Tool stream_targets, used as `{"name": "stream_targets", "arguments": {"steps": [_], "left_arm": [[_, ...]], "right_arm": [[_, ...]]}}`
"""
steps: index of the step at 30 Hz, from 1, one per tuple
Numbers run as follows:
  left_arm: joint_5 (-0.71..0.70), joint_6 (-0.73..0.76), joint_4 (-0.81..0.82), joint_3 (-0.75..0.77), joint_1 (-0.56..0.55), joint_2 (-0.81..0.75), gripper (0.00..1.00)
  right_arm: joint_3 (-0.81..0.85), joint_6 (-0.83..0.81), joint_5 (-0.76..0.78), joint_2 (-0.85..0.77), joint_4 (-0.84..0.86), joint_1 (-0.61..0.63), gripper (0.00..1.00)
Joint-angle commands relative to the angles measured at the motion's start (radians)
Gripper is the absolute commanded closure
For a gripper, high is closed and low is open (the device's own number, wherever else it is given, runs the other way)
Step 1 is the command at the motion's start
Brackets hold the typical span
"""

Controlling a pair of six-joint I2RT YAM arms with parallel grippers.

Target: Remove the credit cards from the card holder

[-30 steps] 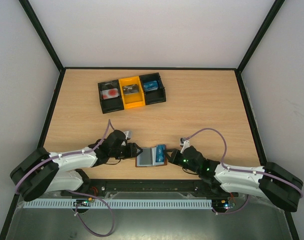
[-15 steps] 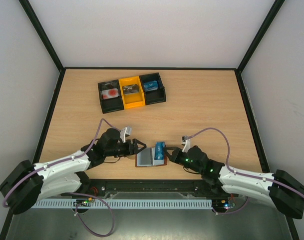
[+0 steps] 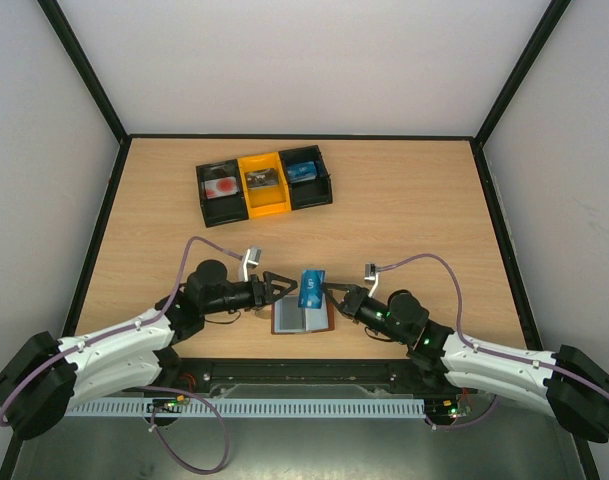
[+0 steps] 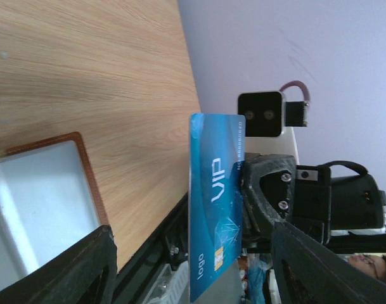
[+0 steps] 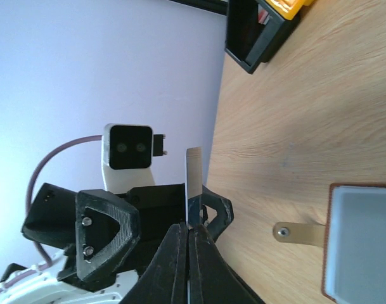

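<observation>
The reddish-brown card holder lies open on the table near the front edge, grey-blue panels up, its brown tab pointing left. My right gripper is shut on one edge of a blue credit card and holds it upright above the holder. The card's printed face shows in the left wrist view and only its thin edge in the right wrist view. My left gripper is open just left of the card, its fingers on either side of it, not touching it as far as I can see.
A three-bin tray, black with a yellow middle bin, sits at the back left with items in each bin; its corner shows in the right wrist view. The table's black front rail runs right in front of the holder.
The right gripper has lifted the blue card up from the holder. The left gripper let go of the holder's left side, opened, and moved up and right to the card.
</observation>
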Motion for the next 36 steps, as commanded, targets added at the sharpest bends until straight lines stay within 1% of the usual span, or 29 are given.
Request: {"name": "stream_targets", "arguments": {"steps": [1,8,10,14,15,17,20,25,28,30,34,36], "left_arm": [[0.035,-0.032,0.129,-0.013,-0.02,0.012,0.36],[0.044,-0.037,0.166,-0.012,-0.038,0.044,0.61],[0.043,-0.037,0.167,-0.011,-0.038,0.045,0.71],[0.04,-0.029,0.166,-0.013,-0.037,0.041,0.96],[0.041,-0.026,0.163,-0.012,-0.036,0.04,0.97],[0.047,-0.012,0.153,-0.011,-0.037,0.036,0.98],[0.063,0.033,0.106,-0.001,-0.036,0.018,0.98],[0.13,0.169,-0.064,0.051,-0.034,-0.032,0.98],[0.186,0.259,-0.172,0.086,-0.034,-0.05,0.98],[0.232,0.31,-0.235,0.106,-0.034,-0.06,0.98],[0.305,0.394,-0.326,0.129,-0.033,-0.08,0.98],[0.308,0.425,-0.375,0.138,-0.034,-0.097,0.98]], "right_arm": [[0.029,0.041,-0.031,0.033,0.123,0.0,0.98],[0.044,0.054,-0.066,0.101,0.179,0.003,0.98],[0.04,0.055,-0.072,0.108,0.188,0.003,0.98],[0.039,0.037,-0.088,0.102,0.166,0.005,0.98],[0.041,0.024,-0.096,0.097,0.151,0.006,0.98],[0.056,-0.019,-0.122,0.08,0.092,0.005,0.94],[0.088,-0.095,-0.15,0.021,-0.061,0.006,0.82],[0.198,-0.271,-0.103,-0.15,-0.476,0.004,0.64],[0.276,-0.351,-0.07,-0.213,-0.676,0.004,0.61],[0.325,-0.393,-0.063,-0.222,-0.774,0.004,0.6],[0.4,-0.447,-0.103,-0.212,-0.873,0.003,0.57],[0.422,-0.469,-0.127,-0.2,-0.9,0.004,0.57]]}}
